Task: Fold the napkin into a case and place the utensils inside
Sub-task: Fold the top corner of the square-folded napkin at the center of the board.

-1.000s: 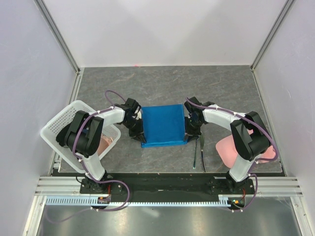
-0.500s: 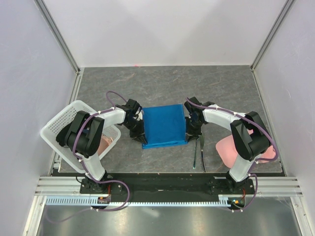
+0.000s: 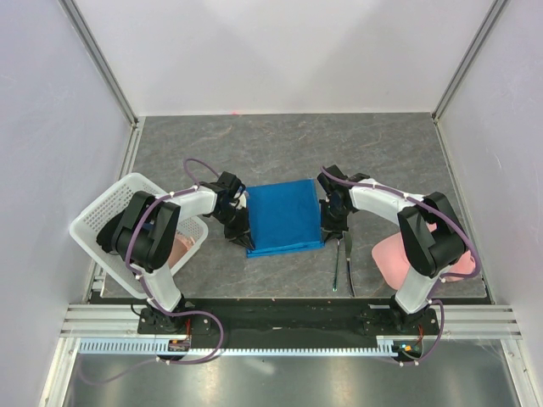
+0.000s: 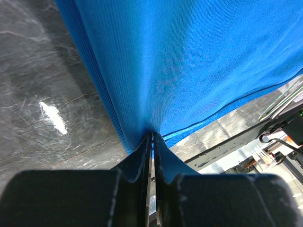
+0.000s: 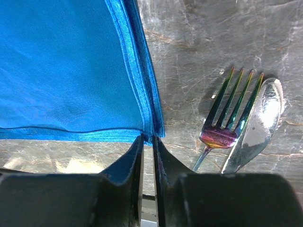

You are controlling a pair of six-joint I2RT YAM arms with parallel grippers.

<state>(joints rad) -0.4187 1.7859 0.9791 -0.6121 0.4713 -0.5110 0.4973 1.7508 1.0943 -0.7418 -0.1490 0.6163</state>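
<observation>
The napkin [image 3: 284,216] is a bright blue cloth lying folded in layers on the grey table between my two arms. My left gripper [image 3: 240,231] is at its near left corner, shut on the blue fabric [image 4: 189,61], which rises taut from the fingertips [image 4: 152,135]. My right gripper [image 3: 329,227] is at the near right corner, its jaws pinched on the hemmed corner [image 5: 150,127]. The utensils lie side by side just right of that corner: an iridescent fork [image 5: 227,118] and a silver spoon.
A white mesh basket [image 3: 110,208] stands at the left with a pale pink cloth [image 3: 180,248] in it. Another pale pink cloth [image 3: 392,259] lies at the right near the right arm's base. White walls enclose the table on three sides.
The right gripper's jaws have closed in on the napkin's near right corner. The napkin has shifted slightly to the right; the left gripper keeps its hold.
</observation>
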